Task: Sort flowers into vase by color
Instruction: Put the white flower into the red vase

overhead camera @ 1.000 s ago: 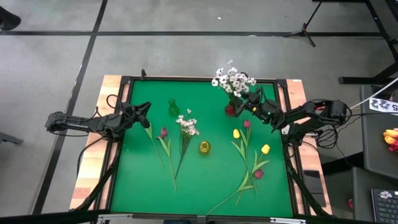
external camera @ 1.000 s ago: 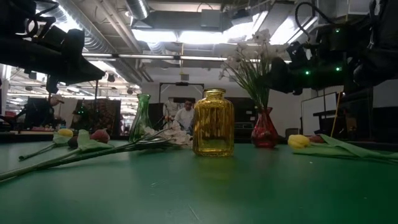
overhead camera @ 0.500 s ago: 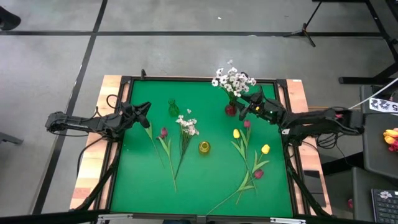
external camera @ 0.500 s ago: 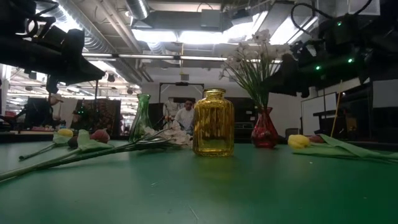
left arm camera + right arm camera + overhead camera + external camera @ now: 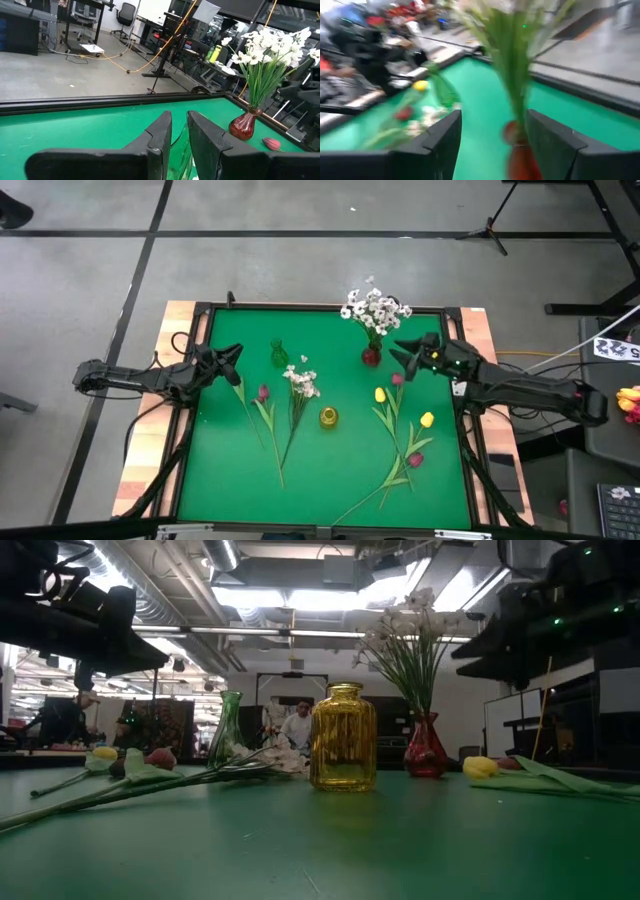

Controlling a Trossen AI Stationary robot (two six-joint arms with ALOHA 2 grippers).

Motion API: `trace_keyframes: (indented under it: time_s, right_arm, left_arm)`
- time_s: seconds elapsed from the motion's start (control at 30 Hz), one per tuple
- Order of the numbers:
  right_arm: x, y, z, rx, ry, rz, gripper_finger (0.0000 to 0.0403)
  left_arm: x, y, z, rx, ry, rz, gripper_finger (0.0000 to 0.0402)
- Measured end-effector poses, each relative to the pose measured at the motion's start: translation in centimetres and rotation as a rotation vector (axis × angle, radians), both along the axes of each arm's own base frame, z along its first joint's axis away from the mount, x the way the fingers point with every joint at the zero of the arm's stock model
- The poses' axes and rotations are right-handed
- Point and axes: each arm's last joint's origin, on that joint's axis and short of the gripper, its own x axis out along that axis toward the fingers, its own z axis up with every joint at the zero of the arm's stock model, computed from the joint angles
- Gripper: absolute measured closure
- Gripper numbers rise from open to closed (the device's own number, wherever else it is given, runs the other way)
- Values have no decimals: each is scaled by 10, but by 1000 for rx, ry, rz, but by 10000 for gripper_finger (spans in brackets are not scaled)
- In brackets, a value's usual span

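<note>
A red vase [image 5: 371,357] near the table's far edge holds a spray of white blossoms [image 5: 375,308]. My right gripper [image 5: 403,353] is open just right of this vase and touches nothing; in its wrist view the vase [image 5: 519,155] and the green stems [image 5: 512,60] stand ahead between the fingers. On the table lie a white spray [image 5: 300,380], maroon tulips [image 5: 263,392] [image 5: 397,379] [image 5: 415,459] and yellow tulips [image 5: 380,394] [image 5: 427,419]. A green vase [image 5: 279,355] and a yellow jar [image 5: 328,417] stand without flowers. My left gripper [image 5: 232,361] waits at the left, its fingers a narrow gap apart.
A raised black frame [image 5: 320,307] runs round the green mat. Long stems [image 5: 385,485] trail toward the near edge. In the low view the yellow jar [image 5: 343,736] stands in the middle, with the green vase [image 5: 228,728] to its left and the red vase [image 5: 426,746] to its right.
My right gripper has drawn back from the white spray's stems in the red vase toward the table's right, and its arm has stretched out lower and flatter. The spray and the vase have stayed where they were. My left arm has kept still.
</note>
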Motion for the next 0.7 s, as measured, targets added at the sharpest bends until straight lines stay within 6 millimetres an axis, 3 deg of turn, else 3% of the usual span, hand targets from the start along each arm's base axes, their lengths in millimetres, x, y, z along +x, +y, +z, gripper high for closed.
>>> trace_keyframes:
  time_s: [0.37,0.6,0.7]
  right_arm:
    - [16,36,2,71,-66,206,184]
    - [18,48,0,46,-48,188,185]
    - [18,48,-1,47,-32,180,185]
  left_arm:
    - [1,-1,0,-16,-17,-31,341]
    - [7,-8,1,-83,-59,-346,341]
    - [8,-10,1,-148,-80,-405,341]
